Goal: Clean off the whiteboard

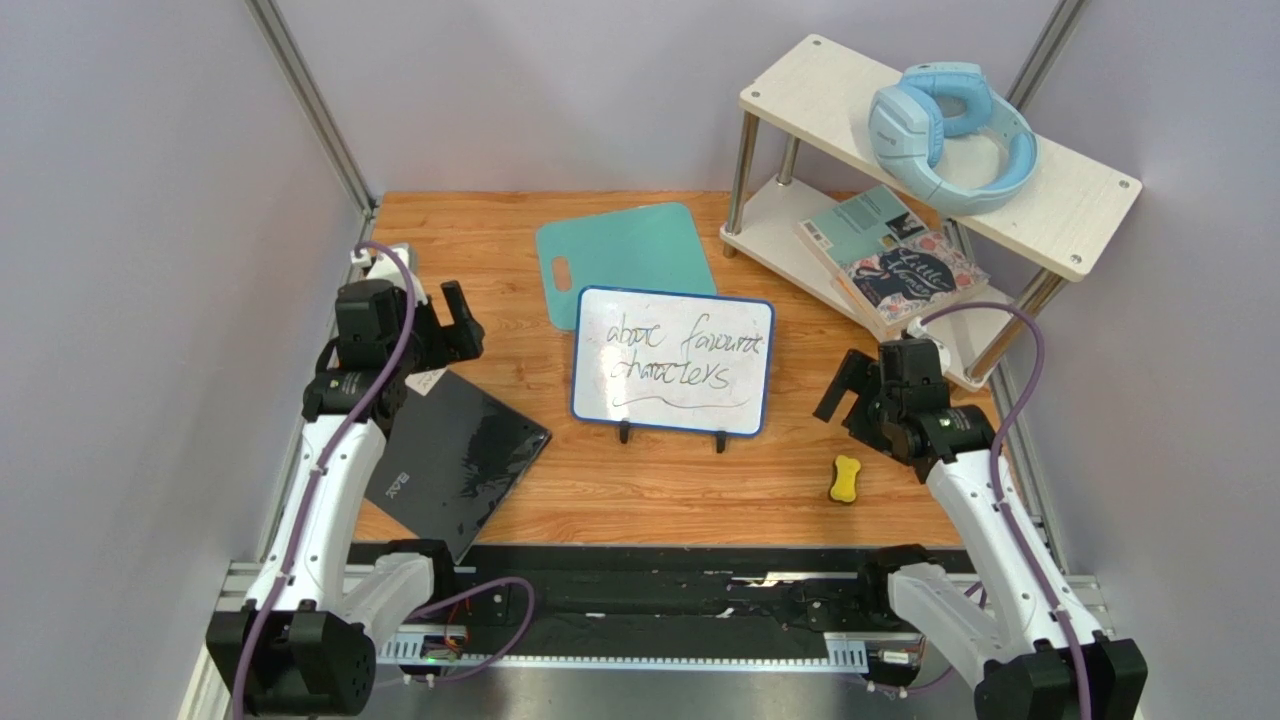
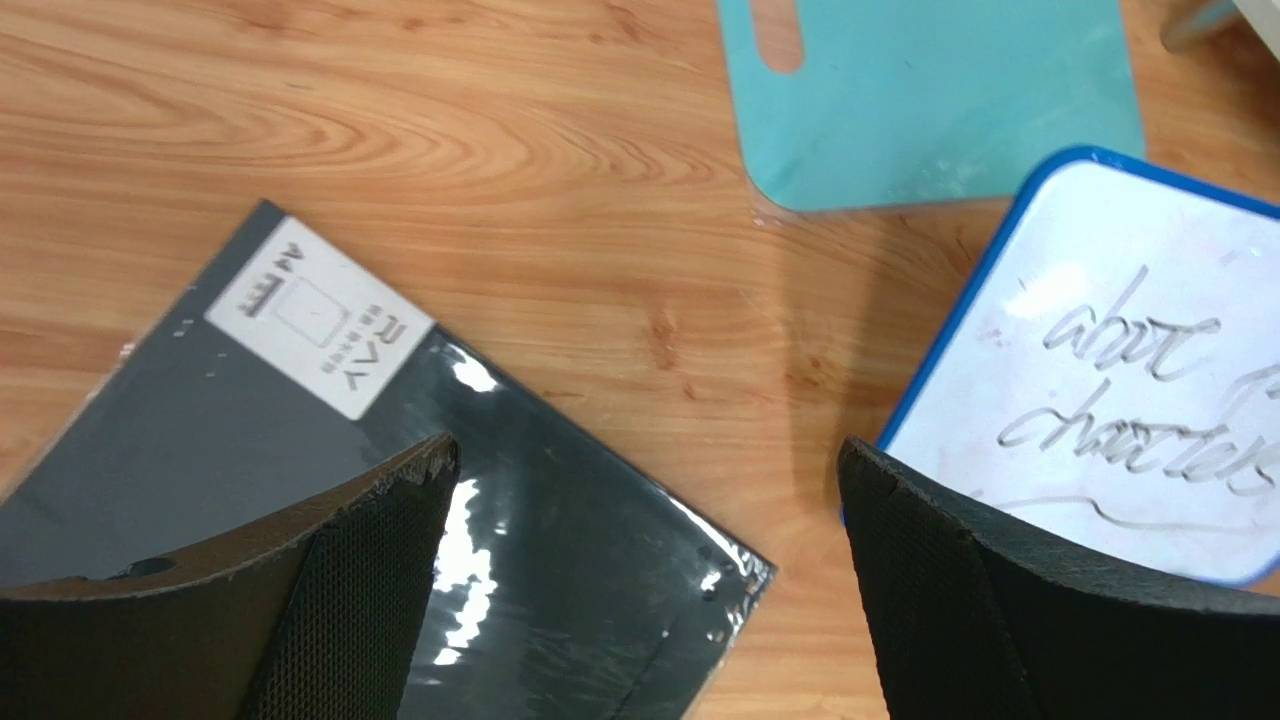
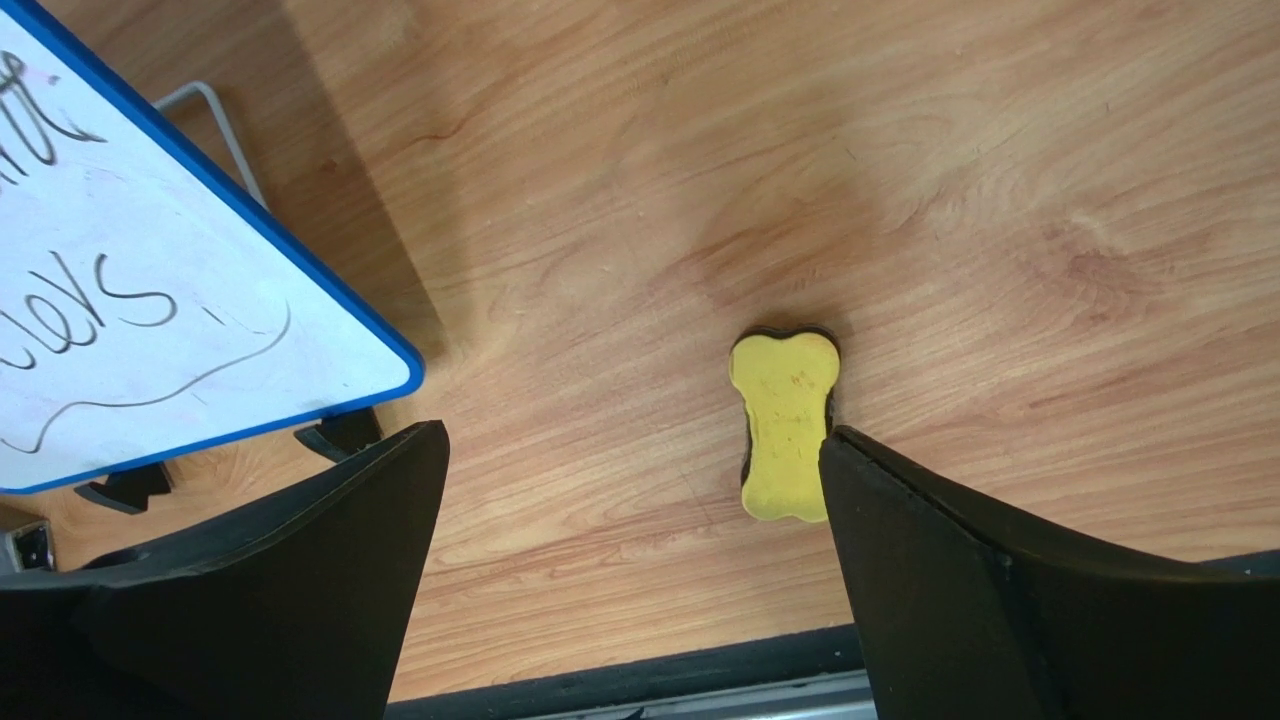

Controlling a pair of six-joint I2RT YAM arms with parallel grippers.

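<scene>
The whiteboard (image 1: 673, 360), blue-framed with dark handwriting, stands on two black feet in the middle of the table; it also shows in the left wrist view (image 2: 1120, 383) and the right wrist view (image 3: 135, 300). A yellow bone-shaped eraser (image 1: 846, 479) lies on the table right of the board's front and shows in the right wrist view (image 3: 784, 425). My right gripper (image 3: 631, 450) is open and empty, roughly above the eraser. My left gripper (image 2: 646, 450) is open and empty, above the corner of the black slab, left of the board.
A glossy black flat slab (image 1: 451, 458) lies at front left. A teal mat (image 1: 624, 258) with a handle slot lies behind the board. A white two-tier shelf (image 1: 932, 165) at back right holds blue headphones (image 1: 950, 132) and books (image 1: 894, 258).
</scene>
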